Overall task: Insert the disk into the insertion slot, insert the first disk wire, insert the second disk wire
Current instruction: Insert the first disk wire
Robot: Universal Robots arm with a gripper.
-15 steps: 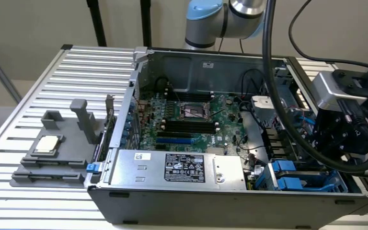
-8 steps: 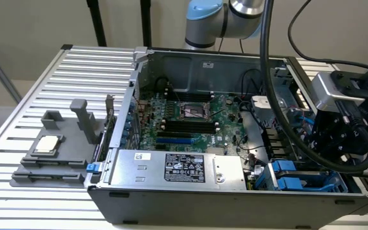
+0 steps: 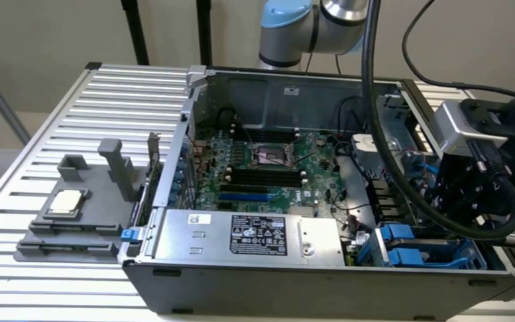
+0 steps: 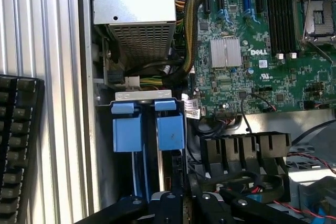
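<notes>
The insertion slot is the dark metal bay with bright blue rails at the near right corner of the open computer case. In the wrist view, the insertion slot shows two blue tabs side by side under a small silver plate. My gripper hangs just above this bay. In the wrist view my gripper is shut, its black fingers close together in line with the right blue tab. A thin dark strip runs from the fingertips to that tab. I cannot tell whether this is the disk seen edge-on.
A silver power supply box with a black-and-white label fills the case's near side, next to the green motherboard. Thick black cables hang over the case. A grey fixture holding a small square chip stands on the slatted table at the exterior view's left.
</notes>
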